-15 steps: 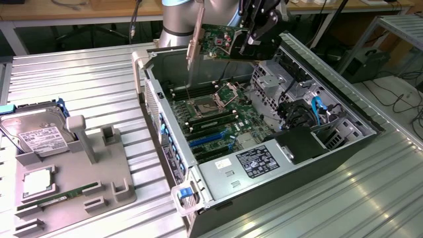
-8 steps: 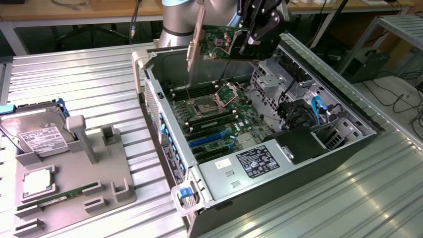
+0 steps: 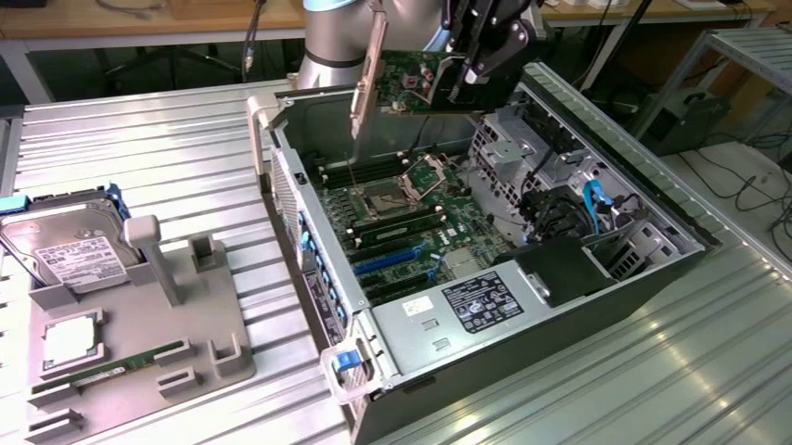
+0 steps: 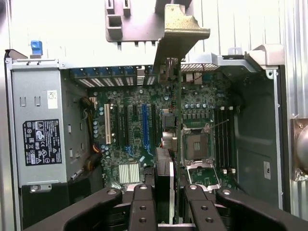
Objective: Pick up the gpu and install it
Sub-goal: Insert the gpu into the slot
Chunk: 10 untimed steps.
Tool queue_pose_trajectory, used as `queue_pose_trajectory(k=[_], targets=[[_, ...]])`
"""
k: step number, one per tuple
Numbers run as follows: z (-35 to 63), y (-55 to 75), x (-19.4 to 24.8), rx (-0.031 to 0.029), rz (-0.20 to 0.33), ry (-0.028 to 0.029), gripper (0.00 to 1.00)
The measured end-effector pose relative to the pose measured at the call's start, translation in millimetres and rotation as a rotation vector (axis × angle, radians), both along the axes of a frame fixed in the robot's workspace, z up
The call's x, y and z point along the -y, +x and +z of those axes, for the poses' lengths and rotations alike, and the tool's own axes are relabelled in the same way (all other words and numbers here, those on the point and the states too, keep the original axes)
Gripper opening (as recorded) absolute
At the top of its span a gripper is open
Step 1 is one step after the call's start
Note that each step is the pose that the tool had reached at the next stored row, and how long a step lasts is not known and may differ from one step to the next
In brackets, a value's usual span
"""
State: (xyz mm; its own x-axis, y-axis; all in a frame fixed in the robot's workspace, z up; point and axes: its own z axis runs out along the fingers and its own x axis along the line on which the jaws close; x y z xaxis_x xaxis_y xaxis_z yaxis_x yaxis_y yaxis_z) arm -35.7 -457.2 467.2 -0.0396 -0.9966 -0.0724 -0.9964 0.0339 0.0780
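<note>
A robot arm's gripper (image 3: 468, 76) holds the gpu (image 3: 409, 82) in the air above the open case (image 3: 644, 243). Its jaws are partly closed, and its two fingers (image 4: 143, 204) clamp the card from either side. In the exterior view the card stands on edge over the far end of the case, well clear of the motherboard (image 3: 421, 227) below. Its green circuit side faces the camera. The long silver bracket (image 3: 360, 104) hangs at the end nearer the exterior view's left.

In the wrist view, the gripper (image 4: 169, 195) looks straight down on the gpu (image 4: 164, 168), which appears edge-on with its black cooler showing. The bracket (image 4: 182, 31) juts out at the far end, over the case's rear wall. The card's edge runs above the motherboard (image 4: 126, 149), between the blue slot (image 4: 145, 124) and the open socket (image 4: 197, 144).

The power supply (image 3: 477, 304) fills the near corner of the case in the exterior view, and its black label (image 4: 41, 142) can be read from the wrist camera. On the ribbed metal table (image 3: 148, 153), at the exterior view's left, sits a grey tray (image 3: 185, 320). It carries a hard drive (image 3: 65, 248) propped upright and a memory stick (image 3: 121, 364) standing on its long edge.
</note>
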Motion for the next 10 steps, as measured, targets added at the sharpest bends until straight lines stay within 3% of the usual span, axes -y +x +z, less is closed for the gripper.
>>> queue_pose_trajectory(k=[10], targets=[[0.1,0.0,0.2,-0.0001,0.071,0.0029,0.27]])
